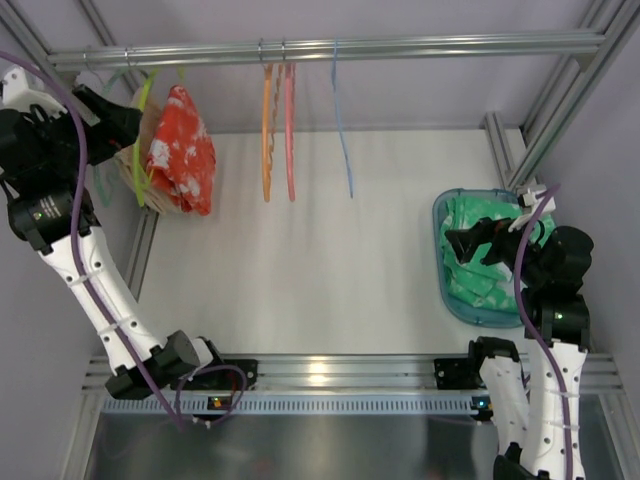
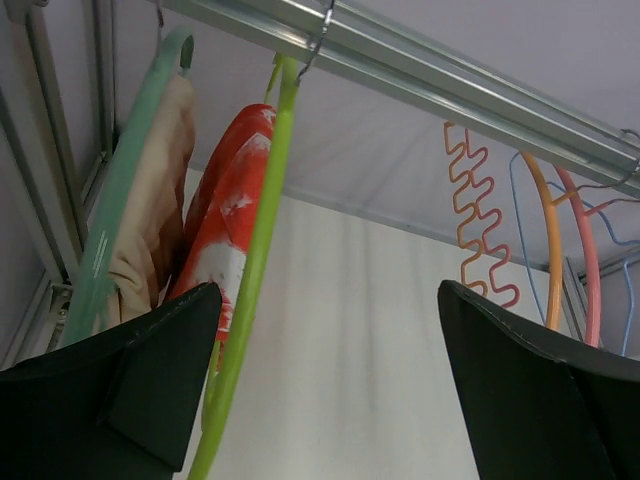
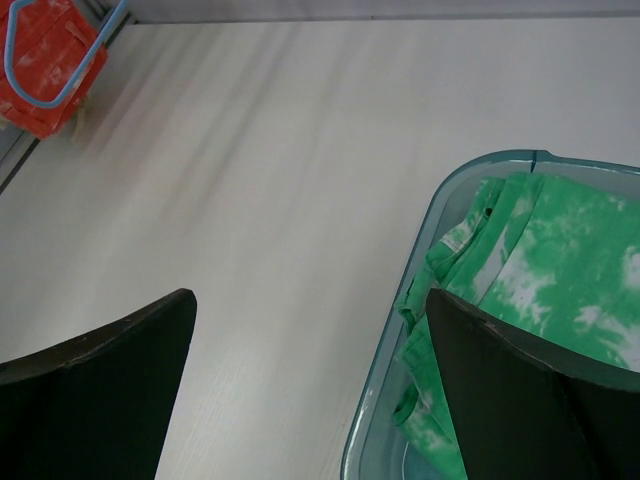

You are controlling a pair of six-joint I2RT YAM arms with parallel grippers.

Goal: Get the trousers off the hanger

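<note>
Top external: trousers (image 1: 183, 150) hang on lime hanger (image 1: 141, 140) at L end of rail (image 1: 400, 46). L gripper (image 1: 120, 118) is raised right beside them, spread not readable here. R gripper (image 1: 462, 243) is well apart, over teal bin (image 1: 440, 215) of green-white cloth (image 1: 478, 285). Orange hanger (image 1: 267, 130), pink hanger (image 1: 290, 130), blue hanger (image 1: 342, 130) at mid-rail above white tabletop (image 1: 300, 270). Left wrist: jaws wide apart, nothing held. Hanger runs between the fingers, close by finger (image 2: 170, 340) at pic's left, contact unclear. Trousers behind it; teal hanger (image 2: 120, 200) carries tan garment (image 2: 150, 230). Right wrist: jaws wide, empty, bin rim + cloth below; trousers far off in corner.
</note>
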